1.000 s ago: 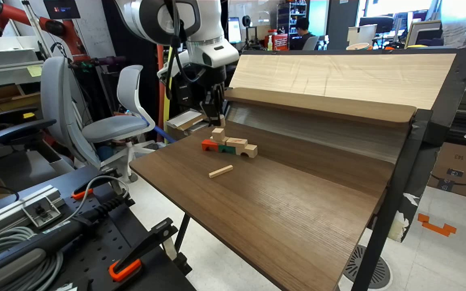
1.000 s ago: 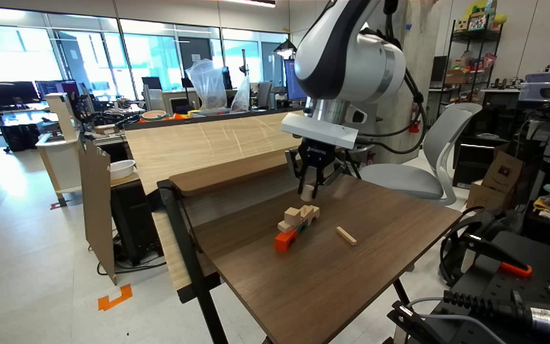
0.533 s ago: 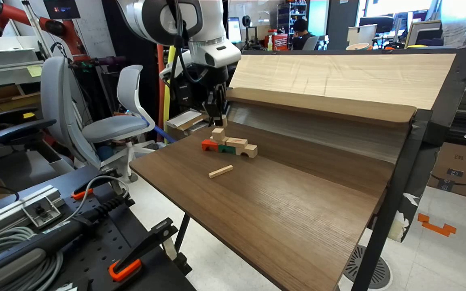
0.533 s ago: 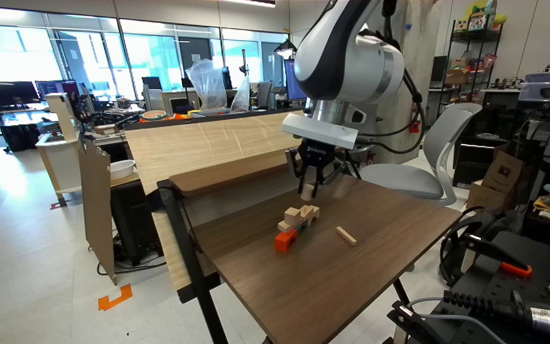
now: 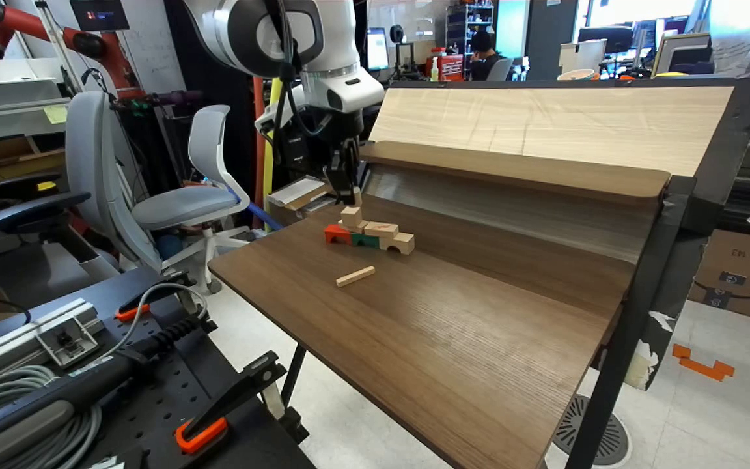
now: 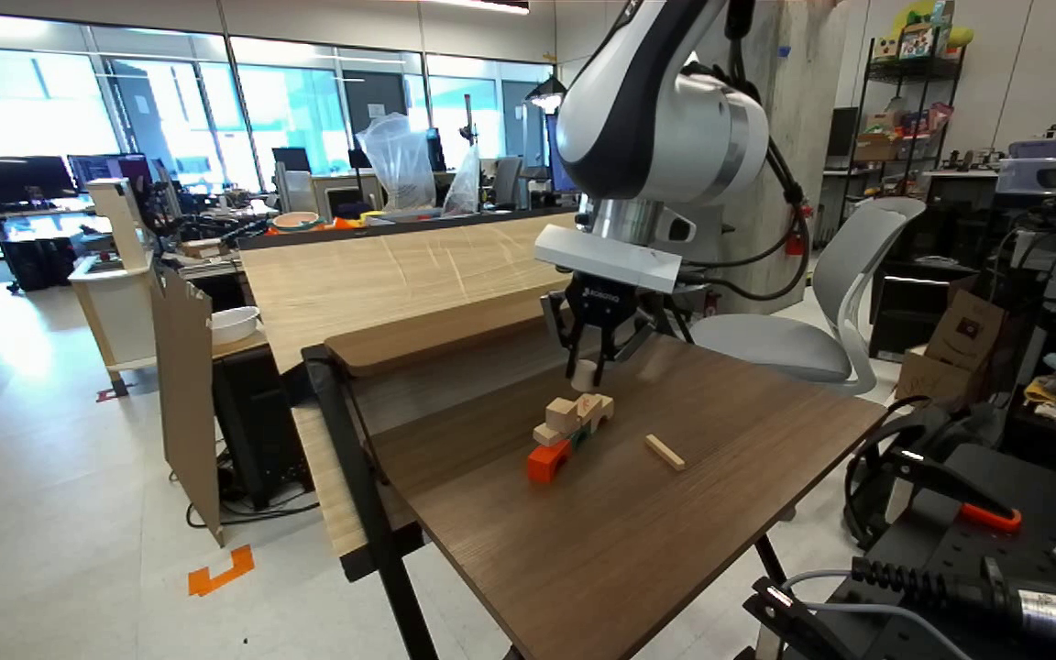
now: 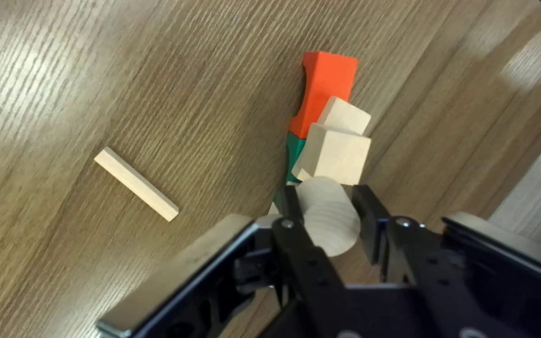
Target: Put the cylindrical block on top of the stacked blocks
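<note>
Cylindrical block (image 7: 329, 220): plain light-tan wood, held off the counter (image 5: 479, 339), close to upright, showing just above the stacked blocks (image 5: 378, 230) in both exterior views; whether it touches them I cannot tell.
Tool (image 6: 585, 379): black, pointing down, both fingers (image 7: 369, 211) pressed to opposite sides of the cylindrical block; gripping it.
Row position: on the counter, nearer the shelf-side edge than the front edge; facing the shelf, I find the red-orange end toward the left end edge.
Bottom course: red-orange arch block (image 7: 329, 80), green arch block (image 5: 365, 241) and tan arch block (image 5: 402, 243), in that order, end to end.
Upper course: tan cube (image 7: 343, 155) on a flat tan block (image 7: 345, 115), the flat one set askew over the red-orange and green arches; tan rectangular block (image 6: 588, 403), reddish mark on it, over the green and tan arches.
Thin bar block (image 7: 136, 184): flat on the counter, between the stacked blocks and the front edge, well apart from them.
Shelf (image 5: 512, 167): brown, raised along the shelf-side edge; light wood panel (image 5: 557, 124) slanting above it.
Robot arm (image 6: 665, 119): white and black, reaching down over the counter.
Chairs (image 5: 186, 203): two, gray office type, beyond the left end edge.
Pegboard bench (image 5: 173, 378): black, off the front edge, carrying a black clamp (image 5: 238, 391) with an orange foot.
</note>
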{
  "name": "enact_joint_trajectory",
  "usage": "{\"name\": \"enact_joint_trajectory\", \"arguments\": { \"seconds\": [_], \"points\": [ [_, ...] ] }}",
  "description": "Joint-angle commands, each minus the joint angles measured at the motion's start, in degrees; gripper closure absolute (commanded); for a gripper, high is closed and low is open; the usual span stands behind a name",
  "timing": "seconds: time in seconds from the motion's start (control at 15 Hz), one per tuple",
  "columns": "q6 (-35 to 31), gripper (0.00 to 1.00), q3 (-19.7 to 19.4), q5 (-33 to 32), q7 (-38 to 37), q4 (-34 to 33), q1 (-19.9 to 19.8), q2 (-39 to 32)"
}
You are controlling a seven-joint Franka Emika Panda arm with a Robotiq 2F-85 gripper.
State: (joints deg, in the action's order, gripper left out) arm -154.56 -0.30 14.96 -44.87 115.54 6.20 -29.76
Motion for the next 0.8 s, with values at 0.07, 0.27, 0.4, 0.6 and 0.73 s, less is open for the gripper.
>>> {"name": "enact_joint_trajectory", "arguments": {
  "seconds": [0.07,0.27,0.4,0.6,0.73],
  "points": [
    [-0.2,0.92,-0.6,-0.4,0.5,-2.0,1.1,-1.4],
    [-0.2,0.92,-0.5,-0.4,0.6,-2.3,1.4,-1.7],
    [-0.2,0.92,-0.5,-0.4,0.7,-2.5,1.6,-2.0],
    [-0.2,0.92,-0.4,-0.3,0.8,-2.9,1.8,-2.2],
    [-0.1,0.92,-0.4,-0.4,0.8,-3.1,2.0,-2.4]
  ]
}}
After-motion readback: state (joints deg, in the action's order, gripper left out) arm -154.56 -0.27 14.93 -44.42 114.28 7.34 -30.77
